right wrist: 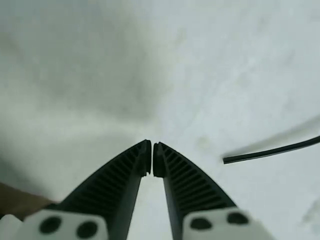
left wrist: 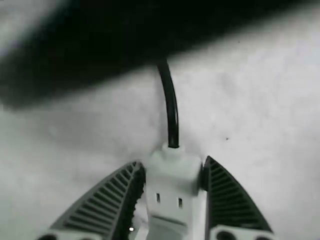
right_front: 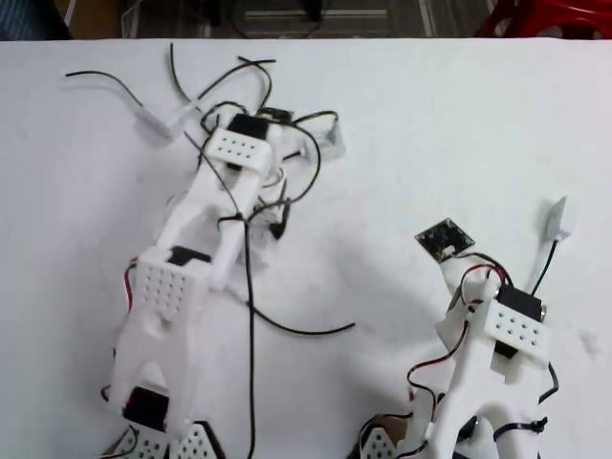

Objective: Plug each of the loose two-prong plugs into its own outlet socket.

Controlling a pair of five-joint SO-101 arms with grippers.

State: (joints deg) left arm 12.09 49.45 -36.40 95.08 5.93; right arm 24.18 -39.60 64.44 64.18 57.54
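Left end effector (left wrist: 173, 167): clamped on a white connector (left wrist: 172, 185), boxy, smooth moulded plastic, with two small dark slots on its face. Ribbed black fingers (left wrist: 115, 200) press both flanks. A round black cord (left wrist: 171, 110) leaves its far end.

Right end effector (right wrist: 151, 152): closed tip to tip with nothing between, over the matte white surface (right wrist: 225, 75).

In the high view we note a flat white plug (right_front: 557, 218) at 1 o'clock of the right arm. Thin black cords (right_front: 258, 115) lie tangled at 11 o'clock of the surface, around the left arm's wrist.

2 white arms (right_front: 182, 287), blk servos, red/blk wires, ribbed blk fingers (right wrist: 122, 187)
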